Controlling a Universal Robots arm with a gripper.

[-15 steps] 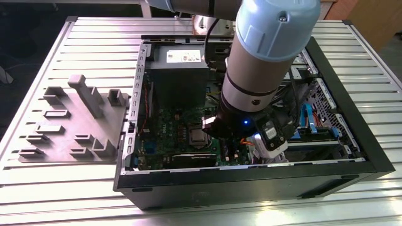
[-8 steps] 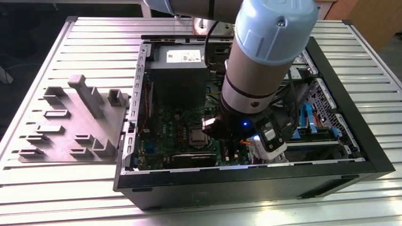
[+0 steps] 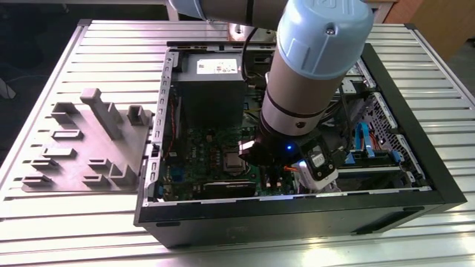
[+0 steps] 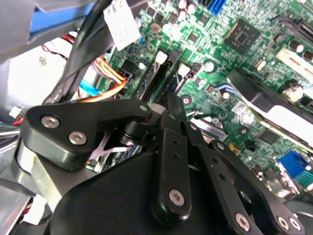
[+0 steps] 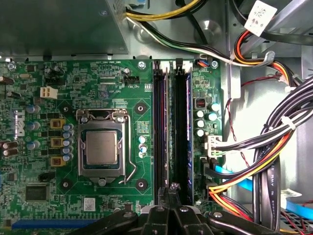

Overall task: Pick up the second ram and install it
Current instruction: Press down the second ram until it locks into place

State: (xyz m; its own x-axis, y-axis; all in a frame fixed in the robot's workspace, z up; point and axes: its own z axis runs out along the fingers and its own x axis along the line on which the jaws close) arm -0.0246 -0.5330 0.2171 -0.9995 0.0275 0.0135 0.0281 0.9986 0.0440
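Over the memory slots [image 5: 168, 132], the second ram [image 5: 182, 132] is being pressed home by the gripper [image 5: 171, 192], fingers nearly closed; uneven pressure risks an unlatched, tilted stick.

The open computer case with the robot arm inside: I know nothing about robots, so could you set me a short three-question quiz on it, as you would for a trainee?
1. True or false: the grey holder tray lies inside the computer case.
2. In the first wrist view, the pincer is nearest to which part? A the processor socket, B the memory slots, C the power supply box.
3. Fill in: the motherboard is ___ in colour.

Key
1. False: the tray lies on the slatted table, beside the case on the exterior view's left.
2. B
3. green
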